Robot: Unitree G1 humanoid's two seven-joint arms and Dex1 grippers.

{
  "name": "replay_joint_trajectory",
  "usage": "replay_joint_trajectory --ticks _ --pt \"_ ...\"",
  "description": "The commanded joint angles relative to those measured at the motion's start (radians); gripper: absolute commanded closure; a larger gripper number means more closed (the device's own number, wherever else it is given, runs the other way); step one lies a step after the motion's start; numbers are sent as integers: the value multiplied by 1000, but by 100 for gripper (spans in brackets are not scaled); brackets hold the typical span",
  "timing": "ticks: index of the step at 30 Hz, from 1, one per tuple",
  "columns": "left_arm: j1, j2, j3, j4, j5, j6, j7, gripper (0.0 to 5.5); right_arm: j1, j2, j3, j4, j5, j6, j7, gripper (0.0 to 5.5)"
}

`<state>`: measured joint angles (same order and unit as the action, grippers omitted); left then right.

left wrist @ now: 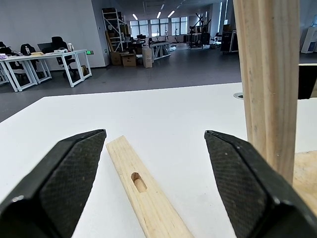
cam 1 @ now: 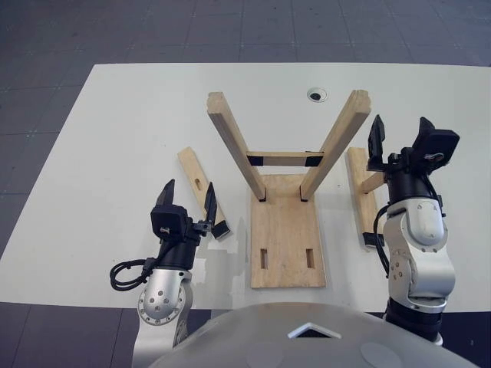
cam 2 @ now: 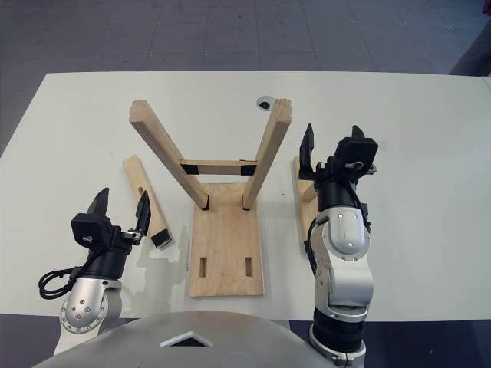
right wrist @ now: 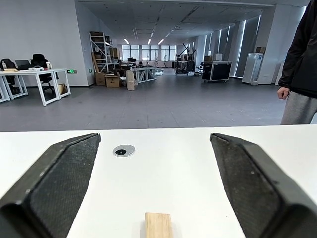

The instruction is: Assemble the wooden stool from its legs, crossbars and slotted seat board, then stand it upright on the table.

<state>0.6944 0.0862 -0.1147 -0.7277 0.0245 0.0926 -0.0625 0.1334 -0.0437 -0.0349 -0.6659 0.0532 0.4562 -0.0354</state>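
The slotted seat board (cam 1: 285, 238) lies flat on the white table (cam 1: 115, 153). Two legs (cam 1: 234, 142) (cam 1: 337, 138) stand in its far slots, leaning outward, joined by a crossbar (cam 1: 284, 159) with black ends. A loose leg (cam 1: 198, 184) lies left of the board; my left gripper (cam 1: 190, 190) hovers open over its near end, the leg (left wrist: 136, 183) showing between the fingers. Another loose leg (cam 1: 360, 195) with a side piece lies right of the board. My right gripper (cam 1: 400, 132) is raised open above that leg's far end (right wrist: 158, 225), holding nothing.
A round cable hole (cam 1: 316, 93) sits in the table behind the stool frame. Two free slots (cam 1: 263, 258) show at the board's near end. Bare table stretches to the far left and far right.
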Motion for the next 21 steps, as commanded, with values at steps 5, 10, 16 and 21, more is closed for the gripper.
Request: replay_joint_trajectory --ticks 5,10,16,21 --pt "-11 -1 -2 9 2 6 2 181 -28 -4 -33 -23 66 21 34 141" --pt "-11 -4 -11 16 8 1 5 181 -115 -46 -122 -150 130 86 41 141" --pt "-22 -3 -18 24 13 1 3 181 -176 -127 -233 -302 223 238 52 141" --pt "-30 16 8 -2 2 21 -10 181 6 -311 -502 -381 467 470 126 141"
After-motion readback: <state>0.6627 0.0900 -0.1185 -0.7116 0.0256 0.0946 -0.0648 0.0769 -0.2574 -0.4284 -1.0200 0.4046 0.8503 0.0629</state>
